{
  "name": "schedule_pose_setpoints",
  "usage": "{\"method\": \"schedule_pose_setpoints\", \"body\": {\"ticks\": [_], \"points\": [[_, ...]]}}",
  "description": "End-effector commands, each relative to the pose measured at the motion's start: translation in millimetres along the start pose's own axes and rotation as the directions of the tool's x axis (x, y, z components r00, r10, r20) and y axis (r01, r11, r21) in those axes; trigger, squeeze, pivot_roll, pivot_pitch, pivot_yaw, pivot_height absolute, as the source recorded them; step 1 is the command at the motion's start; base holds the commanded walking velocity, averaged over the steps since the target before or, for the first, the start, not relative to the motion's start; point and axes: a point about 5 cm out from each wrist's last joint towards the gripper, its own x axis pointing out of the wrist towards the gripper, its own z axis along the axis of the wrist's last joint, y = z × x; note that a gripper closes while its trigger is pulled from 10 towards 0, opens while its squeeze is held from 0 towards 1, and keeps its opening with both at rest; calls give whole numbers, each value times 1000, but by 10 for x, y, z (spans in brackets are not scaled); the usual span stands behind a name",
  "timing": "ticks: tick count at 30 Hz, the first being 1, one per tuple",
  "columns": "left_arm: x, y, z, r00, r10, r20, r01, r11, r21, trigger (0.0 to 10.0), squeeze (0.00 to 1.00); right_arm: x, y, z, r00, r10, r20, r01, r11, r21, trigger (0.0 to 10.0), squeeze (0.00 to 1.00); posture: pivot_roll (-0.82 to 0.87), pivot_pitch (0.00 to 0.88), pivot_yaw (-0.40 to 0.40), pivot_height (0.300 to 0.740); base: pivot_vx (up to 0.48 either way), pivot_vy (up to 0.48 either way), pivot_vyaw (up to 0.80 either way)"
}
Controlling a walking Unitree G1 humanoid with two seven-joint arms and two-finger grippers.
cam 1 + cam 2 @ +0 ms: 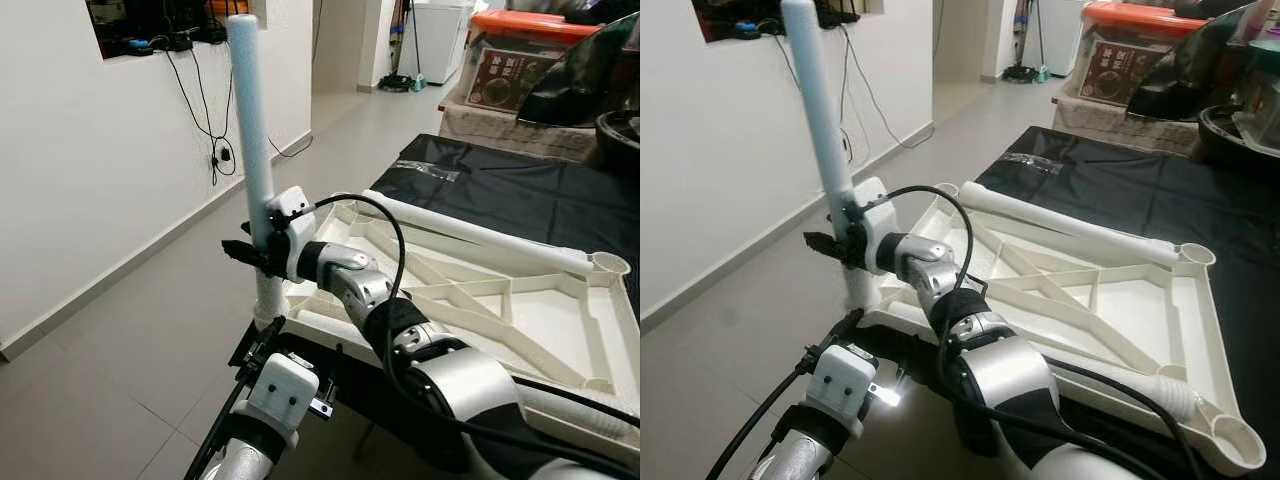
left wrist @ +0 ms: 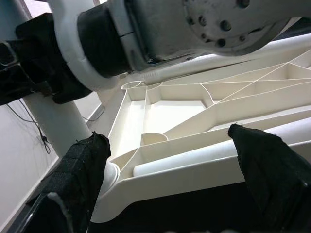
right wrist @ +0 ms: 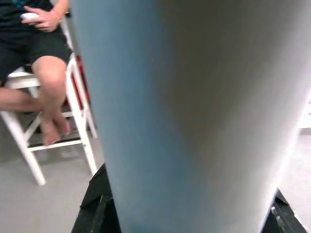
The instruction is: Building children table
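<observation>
The white plastic table top (image 1: 1220, 330) lies upside down on a black cloth, its ribs facing up. One white table leg (image 1: 250, 120) stands upright in the near left corner socket. My right gripper (image 1: 252, 252) is shut on this leg just above the socket; in the right wrist view the leg (image 3: 194, 116) sits between the black fingers. My left gripper (image 2: 170, 165) is open just below that corner, its fingers (image 2: 82, 170) wide apart with the table's edge (image 2: 184, 177) in front of them. Two more legs lie on the top, one at the far side (image 1: 480, 235) and one along the near edge (image 1: 1180, 395).
A white wall (image 1: 80, 180) with hanging cables (image 1: 215, 130) runs along the left over grey floor tiles (image 1: 120, 370). An orange-lidded box (image 1: 520, 55) and dark items stand at the back right. A person (image 3: 39, 53) sits on a white stool.
</observation>
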Motion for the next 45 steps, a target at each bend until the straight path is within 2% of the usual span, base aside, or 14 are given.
{"method": "schedule_pose_setpoints", "body": {"ticks": [1,5,10,13,17,19,24,26,27,29,37,38,41,45], "points": [[-10,-11,-32,1000,-3,-14,3,1000,-1,10000,0,38,-6,9,997,-77,-16,77,996,31,0,0,75,1,-50,740,0,0,0],[-11,-8,-33,1000,-3,-15,3,1000,0,10000,0,-51,-201,-65,935,-351,-53,354,932,73,0,0,71,3,-48,740,0,0,0],[-6,-9,-37,1000,-7,-15,7,1000,0,10000,0,-313,-507,-199,686,-718,-122,728,678,102,0,0,68,4,-44,740,0,0,0],[-6,-10,-36,1000,-7,-15,7,1000,0,10000,0,-351,-541,-205,645,-755,-120,764,637,99,0,0,68,4,-44,740,0,0,0],[-1,-3,-37,1000,-8,-14,8,1000,3,10000,0,-495,-630,-224,412,-900,-144,907,390,161,0,0,68,5,-39,740,0,0,0],[0,0,-36,1000,-9,-13,9,1000,4,10000,0,-475,-607,-202,396,-907,-141,912,370,178,0,0,68,5,-39,740,0,0,0],[5,2,-36,1000,-12,-13,12,1000,5,10000,0,-369,-497,-168,419,-898,-134,897,386,215,0,0,67,3,-38,740,0,0,0],[9,4,-37,1000,-12,-12,13,1000,5,10000,0,-315,-437,-161,435,-890,-134,889,401,220,1647,0,69,1,-39,740,0,0,0],[11,7,-40,1000,-12,-13,12,1000,6,10000,0,-239,-354,-165,484,-865,-132,864,449,228,10000,0,70,1,-40,740,0,0,0],[12,14,-43,1000,-10,-13,10,1000,8,10000,0,-127,-222,-160,576,-811,-101,807,544,230,10000,1000,70,1,-40,740,0,0,0],[15,14,-46,1000,-9,-14,10,1000,8,10000,0,-105,-181,-143,631,-775,-46,759,603,246,10000,1000,66,1,-38,740,0,0,0],[17,14,-47,1000,-10,-15,10,1000,8,10000,0,-126,-198,-143,643,-765,-26,744,617,256,10000,0,66,1,-38,740,0,0,0],[18,15,-48,1000,-10,-15,10,1000,7,10000,0,-151,-215,-145,656,-755,-5,729,632,262,10000,0,66,1,-38,740,0,0,0],[26,24,-71,1000,-10,-22,10,1000,8,10000,0,-293,-237,-203,749,-655,96,619,744,251,10000,0,54,0,-30,740,0,0,0]]}}
